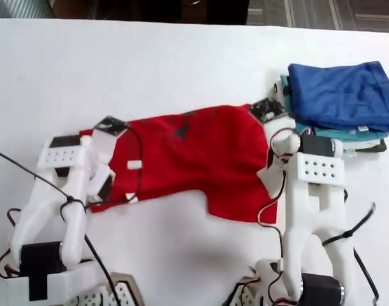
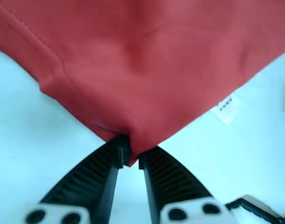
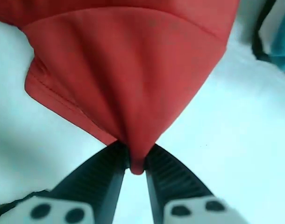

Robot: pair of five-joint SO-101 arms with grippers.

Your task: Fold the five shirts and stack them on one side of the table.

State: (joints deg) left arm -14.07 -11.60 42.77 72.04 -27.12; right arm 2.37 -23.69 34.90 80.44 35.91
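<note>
A red shirt (image 1: 194,159) lies spread across the middle of the white table (image 1: 150,70), partly folded, with a dark print showing near its far edge. My left gripper (image 1: 100,137) is at the shirt's left end, and in the left wrist view it (image 2: 131,154) is shut on a pinch of the red shirt (image 2: 152,60). My right gripper (image 1: 275,131) is at the right end, and the right wrist view shows it (image 3: 137,161) shut on a bunched fold of the red shirt (image 3: 133,70). A stack of folded shirts, a blue one (image 1: 341,95) on top, sits at the back right.
The teal shirt (image 3: 282,46) low in the stack lies close beside the right gripper. A small white label (image 2: 225,109) hangs from the red cloth. Bare table stretches along the far left and in front between the two arm bases.
</note>
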